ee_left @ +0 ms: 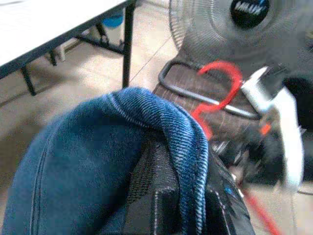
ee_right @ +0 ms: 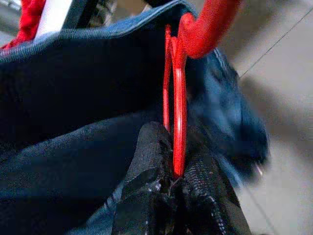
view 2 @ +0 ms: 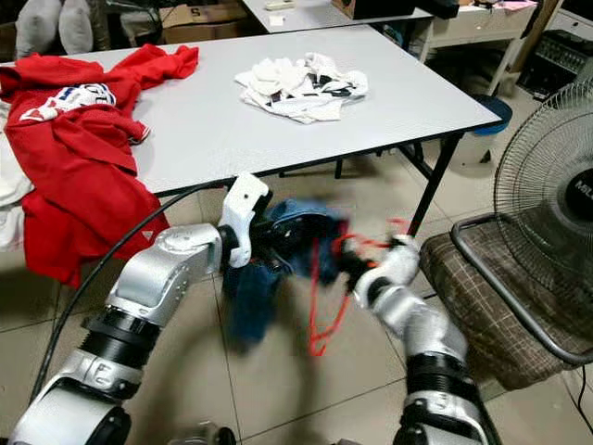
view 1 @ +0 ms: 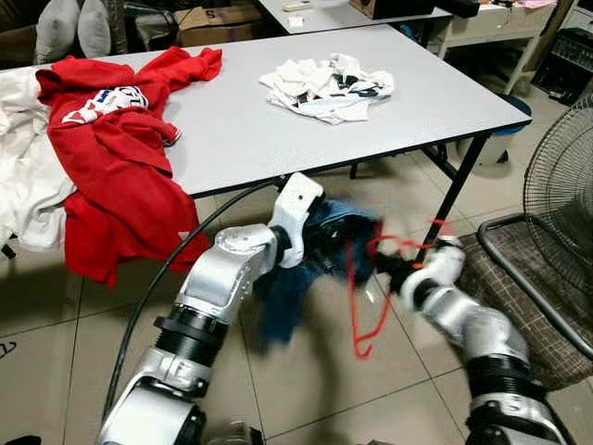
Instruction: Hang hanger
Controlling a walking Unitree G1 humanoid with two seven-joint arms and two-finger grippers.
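White table [view 1: 306, 130], red shirt [view 1: 111, 158], white clothes pile [view 1: 326, 88], poss. white garment at left edge [view 1: 23, 176]

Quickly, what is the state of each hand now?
Left hand: closed on the blue denim garment.
Right hand: closed on the red hanger.

A big white table [view 1: 278, 120] with black legs is standing on a floor [view 1: 306, 371] of pale tiles. A red shirt [view 1: 111, 158] is lying on the table's left side and hanging over the edge. White cloth [view 1: 23, 176] is hanging beside it. A small pile of white clothes [view 1: 326, 88] is lying near the table's far right part. On the right, a round wire fan [view 1: 561, 185] is standing behind a chair with a brown checked seat [view 1: 519, 287]. Another pale table [view 1: 324, 14] is standing farther back, with a cardboard box [view 1: 218, 23] near it. A blue bin [view 2: 489, 116] is sitting behind the table's right leg.
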